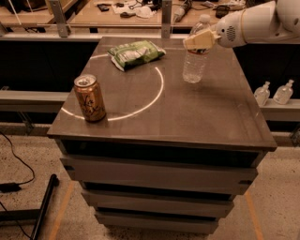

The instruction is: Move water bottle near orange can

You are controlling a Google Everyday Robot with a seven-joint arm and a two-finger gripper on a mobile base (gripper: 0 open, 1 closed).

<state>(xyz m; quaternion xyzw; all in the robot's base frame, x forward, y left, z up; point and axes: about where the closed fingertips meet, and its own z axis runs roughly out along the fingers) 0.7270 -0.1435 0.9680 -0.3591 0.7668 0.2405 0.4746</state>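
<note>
The water bottle [195,60] is a clear ribbed plastic bottle with a white cap, standing or hanging upright over the back right of the dark table [201,117]. My gripper [200,40] comes in from the right and is shut on the bottle's upper part, just under the cap. The orange can [89,98] stands upright near the table's front left corner, far to the left of the bottle, beside a white arc painted on the top.
A green-and-white crinkled snack bag [136,54] lies at the back of the table between can and bottle. Two small bottles [273,93] stand on a ledge to the right. A workbench with clutter [131,8] runs behind. The table edge drops to drawers in front.
</note>
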